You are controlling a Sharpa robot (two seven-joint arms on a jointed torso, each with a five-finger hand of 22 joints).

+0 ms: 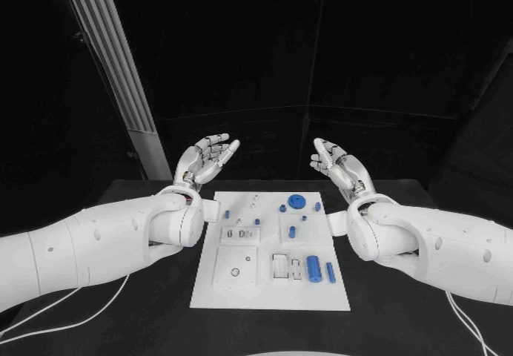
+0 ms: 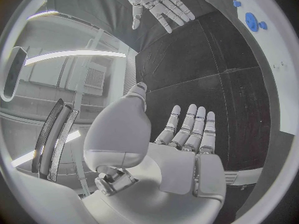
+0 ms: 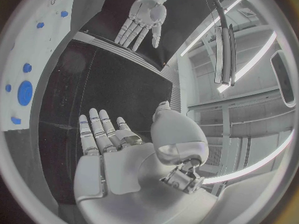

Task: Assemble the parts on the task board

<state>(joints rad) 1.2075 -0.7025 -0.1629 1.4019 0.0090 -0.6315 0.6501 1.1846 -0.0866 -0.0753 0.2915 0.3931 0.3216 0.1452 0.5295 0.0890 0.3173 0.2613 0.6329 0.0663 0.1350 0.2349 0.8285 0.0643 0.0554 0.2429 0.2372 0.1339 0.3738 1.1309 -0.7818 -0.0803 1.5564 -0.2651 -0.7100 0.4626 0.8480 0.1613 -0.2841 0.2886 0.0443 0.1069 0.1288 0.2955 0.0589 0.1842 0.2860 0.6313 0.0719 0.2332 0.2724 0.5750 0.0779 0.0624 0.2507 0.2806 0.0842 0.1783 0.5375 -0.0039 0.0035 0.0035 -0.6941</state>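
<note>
Task board (image 1: 219, 293) lay flat at lower centre of the head view, on the black desk (image 1: 128, 311). Nearest on it: a long blue cylinder (image 1: 314, 268) standing beside a thinner blue pin (image 1: 331, 273), lower right of the board. Farther up, a small blue peg (image 1: 290, 233), then a round blue disc (image 1: 296, 200) near the board's far edge.

Beyond the board, left hand (image 1: 206, 158) was raised at centre left, palm inward, fingers spread, holding nothing. Right hand (image 1: 338, 164) mirrored it at centre right, fingers apart, empty. Both hung clear of the board.
</note>
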